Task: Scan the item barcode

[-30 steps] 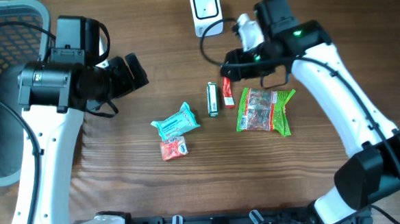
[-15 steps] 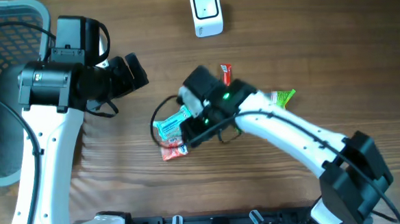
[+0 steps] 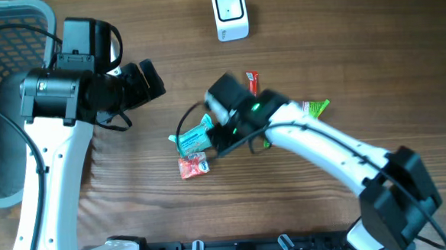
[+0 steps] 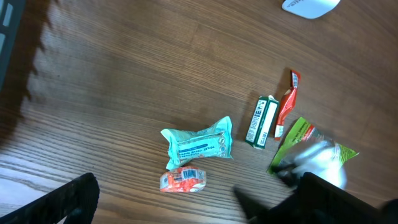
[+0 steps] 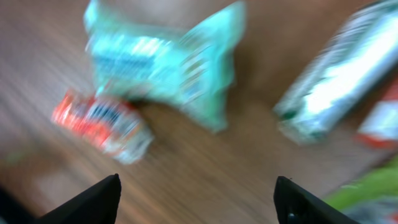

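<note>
Grey basket [image 3: 1, 45] sits at the far left edge of the wooden table [image 3: 355, 26]. Left gripper [image 3: 150, 81] hangs above bare wood near the basket, fingers spread wide, nothing in them. Orange packet [image 3: 193, 166] lies flat, touching the lower edge of the teal packet [image 3: 195, 137]. Right gripper [image 5: 198, 200] hovers just over these two, claw parted and empty; its wrist view is blurred. Right of the teal packet, the left wrist view shows a green-and-white box [image 4: 262, 121] beside a red sachet [image 4: 287, 103], close together. White barcode scanner [image 3: 230, 14] stands at the top edge, well apart from the packets. Green candy bag [image 3: 314, 106] is partly hidden under the right arm.
</note>
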Available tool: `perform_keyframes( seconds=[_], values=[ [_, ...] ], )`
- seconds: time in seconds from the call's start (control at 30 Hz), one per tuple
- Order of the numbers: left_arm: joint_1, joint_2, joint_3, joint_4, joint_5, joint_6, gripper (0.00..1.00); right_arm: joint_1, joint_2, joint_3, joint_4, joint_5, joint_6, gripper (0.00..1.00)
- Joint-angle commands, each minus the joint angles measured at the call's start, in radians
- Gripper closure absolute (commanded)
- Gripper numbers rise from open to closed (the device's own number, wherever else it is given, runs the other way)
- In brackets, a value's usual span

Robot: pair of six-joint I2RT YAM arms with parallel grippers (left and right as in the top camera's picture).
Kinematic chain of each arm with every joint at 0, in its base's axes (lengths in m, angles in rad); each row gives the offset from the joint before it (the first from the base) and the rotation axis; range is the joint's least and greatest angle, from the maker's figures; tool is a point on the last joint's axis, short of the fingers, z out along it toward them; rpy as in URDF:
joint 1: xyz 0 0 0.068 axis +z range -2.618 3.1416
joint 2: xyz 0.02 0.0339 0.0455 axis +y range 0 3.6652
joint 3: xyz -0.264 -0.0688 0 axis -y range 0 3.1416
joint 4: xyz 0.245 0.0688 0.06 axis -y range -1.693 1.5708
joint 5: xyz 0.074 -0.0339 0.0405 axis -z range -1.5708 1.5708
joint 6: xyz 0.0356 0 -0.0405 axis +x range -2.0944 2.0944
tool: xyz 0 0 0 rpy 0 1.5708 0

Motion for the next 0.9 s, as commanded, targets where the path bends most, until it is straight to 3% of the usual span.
perform_keyframes(
  seconds=[0.0, 0.17, 0.43, 0.6, 0.7, 0.8, 0.87],
  values=[
    [0.006, 0.000, 0.005, 0.002, -0.010, -0.001, 0.00, -0.104, -0.031, 0.035, -0.007, 0.037, 0.006, 0.16],
    [0.006, 0.000, 0.005, 0.002, -0.010, -0.001, 0.00, -0.225, 0.003, 0.034, 0.031, 0.037, 0.006, 0.18],
    [0.006, 0.000, 0.005, 0.002, -0.010, -0.001, 0.00, -0.294, 0.097, 0.034, 0.208, 0.032, -0.019, 0.47],
    [0.006, 0.000, 0.005, 0.002, -0.010, -0.001, 0.00, -0.294, 0.177, 0.034, 0.225, 0.033, -0.018, 0.48],
    [0.006, 0.000, 0.005, 0.002, -0.010, -0.001, 0.00, -0.294, 0.229, 0.034, 0.241, 0.033, -0.018, 0.62],
    [0.006, 0.000, 0.005, 0.002, -0.010, -0.001, 0.00, -0.298, 0.212, 0.034, 0.235, 0.032, -0.020, 0.62],
    [0.006, 0.000, 0.005, 0.002, -0.010, -0.001, 0.00, -0.312, 0.145, 0.036, 0.215, 0.022, -0.021, 0.54]
  ],
)
